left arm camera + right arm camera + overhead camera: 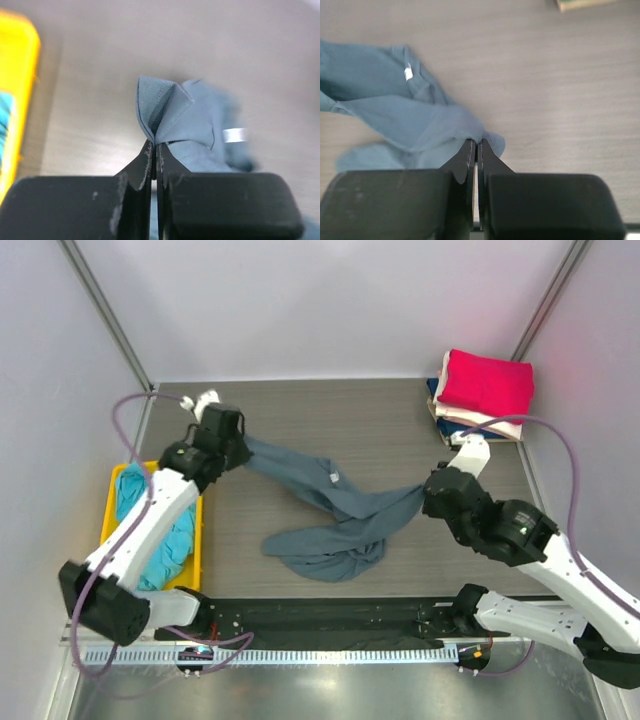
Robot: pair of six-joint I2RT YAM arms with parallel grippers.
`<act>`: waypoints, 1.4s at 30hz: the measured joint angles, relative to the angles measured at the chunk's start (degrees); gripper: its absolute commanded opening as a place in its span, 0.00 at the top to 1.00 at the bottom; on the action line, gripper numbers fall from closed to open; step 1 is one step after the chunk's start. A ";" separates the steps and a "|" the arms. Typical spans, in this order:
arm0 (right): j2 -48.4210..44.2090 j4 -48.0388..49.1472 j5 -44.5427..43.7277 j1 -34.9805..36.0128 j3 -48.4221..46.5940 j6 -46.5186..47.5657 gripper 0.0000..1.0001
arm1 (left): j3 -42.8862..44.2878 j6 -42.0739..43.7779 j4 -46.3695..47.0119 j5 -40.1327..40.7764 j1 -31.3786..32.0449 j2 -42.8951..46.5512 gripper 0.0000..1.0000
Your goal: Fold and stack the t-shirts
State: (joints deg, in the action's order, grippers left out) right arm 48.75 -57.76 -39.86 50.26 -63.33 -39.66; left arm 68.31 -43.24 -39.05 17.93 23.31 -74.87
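The slate grey-blue t-shirt (335,515) hangs stretched between both grippers, its middle sagging onto the table. My left gripper (243,448) is shut on one edge of it (161,107), held up at the left. My right gripper (428,492) is shut on another edge (445,125) at the right. A white label (408,74) shows at the collar. The teal t-shirt (160,525) lies in the yellow bin (198,540). Folded crimson (488,383), cream (490,424) and navy tees sit stacked at the back right.
The yellow bin also shows at the left edge of the left wrist view (17,90). A black rail (330,615) runs along the near table edge. Bare wood-grain table (340,415) lies behind the shirt.
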 measured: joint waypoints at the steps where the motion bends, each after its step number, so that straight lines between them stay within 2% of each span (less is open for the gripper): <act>1: 0.48 -0.20 -0.50 -0.04 -2.80 0.72 0.99 | 3.15 0.63 -1.51 0.70 0.00 1.73 1.00; 6: 2.67 -0.76 -2.80 -0.13 -14.82 5.55 0.99 | 18.49 4.11 -10.05 3.50 0.00 8.79 1.00; 11: 4.28 -1.36 -0.98 -0.13 -26.03 12.66 0.99 | 32.98 8.13 -17.90 4.11 0.00 10.60 1.00; 15: 3.56 -0.66 6.08 -0.15 -32.92 18.60 0.99 | 44.85 12.85 -21.07 2.38 0.00 11.02 1.00; 20: 1.84 -0.52 18.99 -0.13 -40.19 24.81 0.99 | 57.64 19.15 -21.22 -1.51 -0.02 11.74 1.00; 28: -3.17 1.90 34.86 -0.96 -48.87 34.21 0.99 | 57.79 26.16 -13.57 -12.04 -0.02 21.20 1.00; 32: -4.90 4.02 38.12 -1.73 -50.77 36.68 0.99 | 57.57 27.71 -9.68 -16.28 -0.02 24.15 1.00; 35: -4.87 5.90 37.31 -1.77 -50.64 37.66 0.99 | 58.84 28.15 -7.74 -17.38 -0.02 23.56 1.00; 37: -4.79 7.76 33.68 -1.77 -48.63 38.51 0.99 | 60.24 28.17 -7.39 -17.35 -0.02 22.08 1.00; 42: 1.33 11.37 13.09 -0.37 -43.76 40.61 0.99 | 64.37 28.87 -5.90 -16.15 -0.02 14.27 1.00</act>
State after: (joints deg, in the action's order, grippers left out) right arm 50.09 -46.39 -26.76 49.89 -107.09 0.95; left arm 132.68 -14.37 -44.95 1.78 23.29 -60.60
